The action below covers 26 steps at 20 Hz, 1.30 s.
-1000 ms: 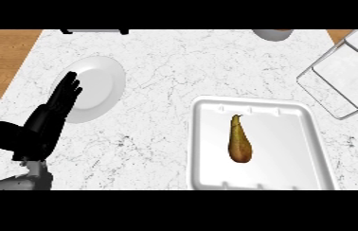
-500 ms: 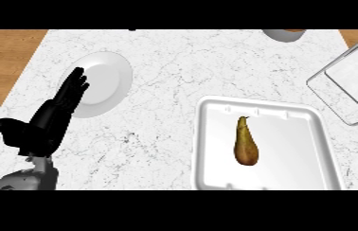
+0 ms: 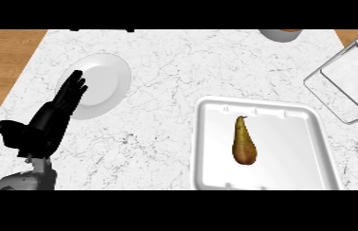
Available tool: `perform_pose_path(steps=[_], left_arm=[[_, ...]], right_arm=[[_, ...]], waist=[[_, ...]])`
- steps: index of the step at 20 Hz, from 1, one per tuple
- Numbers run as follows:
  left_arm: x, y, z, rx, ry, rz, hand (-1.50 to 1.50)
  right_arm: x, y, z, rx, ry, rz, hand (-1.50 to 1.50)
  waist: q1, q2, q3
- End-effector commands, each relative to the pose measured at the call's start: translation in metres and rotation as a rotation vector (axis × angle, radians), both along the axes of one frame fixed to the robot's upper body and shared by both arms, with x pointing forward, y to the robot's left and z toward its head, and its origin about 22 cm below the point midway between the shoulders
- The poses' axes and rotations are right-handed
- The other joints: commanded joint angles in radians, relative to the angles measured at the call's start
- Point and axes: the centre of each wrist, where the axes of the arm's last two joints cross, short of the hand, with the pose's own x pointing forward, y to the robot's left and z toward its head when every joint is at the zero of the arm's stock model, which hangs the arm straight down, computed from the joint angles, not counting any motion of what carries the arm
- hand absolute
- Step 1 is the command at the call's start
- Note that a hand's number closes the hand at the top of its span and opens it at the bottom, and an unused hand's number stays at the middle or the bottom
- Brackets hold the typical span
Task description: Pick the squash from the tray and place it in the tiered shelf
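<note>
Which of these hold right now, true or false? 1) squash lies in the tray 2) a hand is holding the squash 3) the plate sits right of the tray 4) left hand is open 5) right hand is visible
1) True: the squash lies inside the tray.
2) False: no hand touches it.
3) False: the plate sits left of the tray.
4) True: the left hand shows straight fingers, overlapping the plate's left edge.
5) False: only the left hand shows.

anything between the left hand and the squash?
Head view: only bare marble counter and the tray's near rim separate the left hand from the squash. The plate sits beside the hand.
</note>
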Motion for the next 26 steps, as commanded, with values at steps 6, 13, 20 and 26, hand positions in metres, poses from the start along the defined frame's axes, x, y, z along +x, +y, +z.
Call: perform_pose_path(steps=[6,13,20,26], left_arm=[[-0.005,0.005,0.016,-0.01,-0.005,-0.005,0.0],[-0.004,-0.001,-0.012,0.01,0.015,0.0,0.0],[-0.011,0.016,-0.007,0.008,0.009,0.015,0.0],[0.0,-0.003,0.003,-0.008,-0.016,0.007,0.0]], right_arm=[[0.033,0.001,-0.018,-0.263,0.163,0.112,1.5],[0.053,-0.009,-0.052,-0.346,0.265,0.15,1.5],[0.048,-0.047,-0.065,-0.181,0.231,-0.114,1.5],[0.034,-0.058,-0.033,-0.665,0.145,-0.405,-1.5]], waist=[[0.001,-0.001,0.0],[-0.016,-0.003,0.0],[-0.015,-0.003,0.0],[0.004,0.015,-0.003]])
